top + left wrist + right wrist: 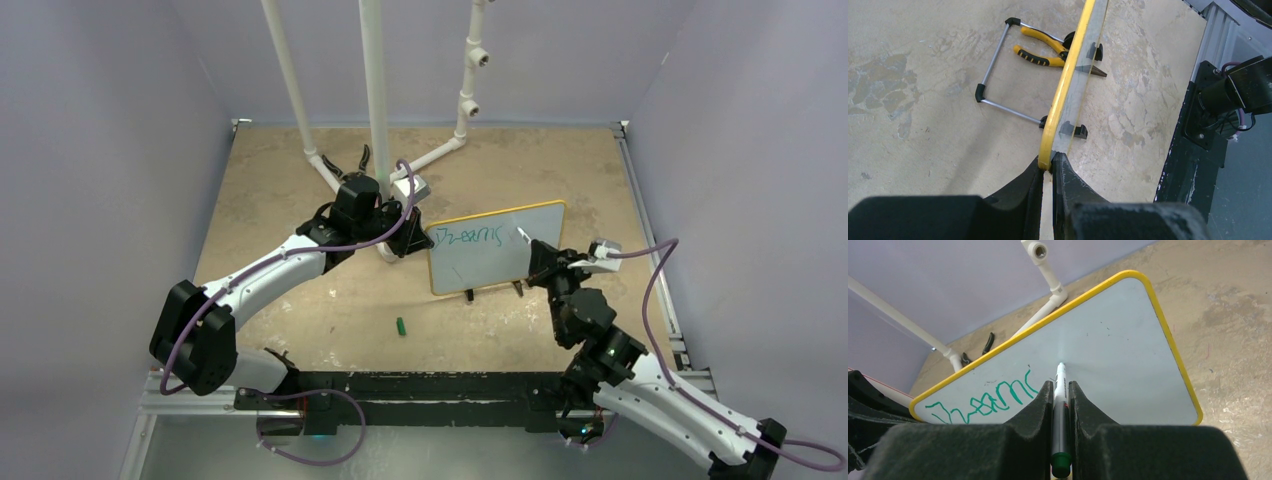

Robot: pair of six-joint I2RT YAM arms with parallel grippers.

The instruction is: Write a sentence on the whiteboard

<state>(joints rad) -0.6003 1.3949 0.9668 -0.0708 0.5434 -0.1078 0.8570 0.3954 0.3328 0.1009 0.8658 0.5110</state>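
The whiteboard [495, 255] with a yellow rim stands upright near the table's middle; it also shows in the right wrist view [1108, 360] and edge-on in the left wrist view [1068, 85]. Green lettering [983, 402] reading "Dreams" is on its upper left [468, 237]. My left gripper [1048, 167] is shut on the board's rim at its left edge [418, 237]. My right gripper [1060, 390] is shut on a green-ended marker [1060, 405], whose tip touches or nearly touches the board just right of the lettering [524, 238].
Yellow-handled pliers [1043, 47] and a wire stand [998, 70] lie behind the board. A green marker cap [401, 326] lies on the table in front. White pipes [375, 90] rise at the back. A metal rail [660, 270] runs along the right edge.
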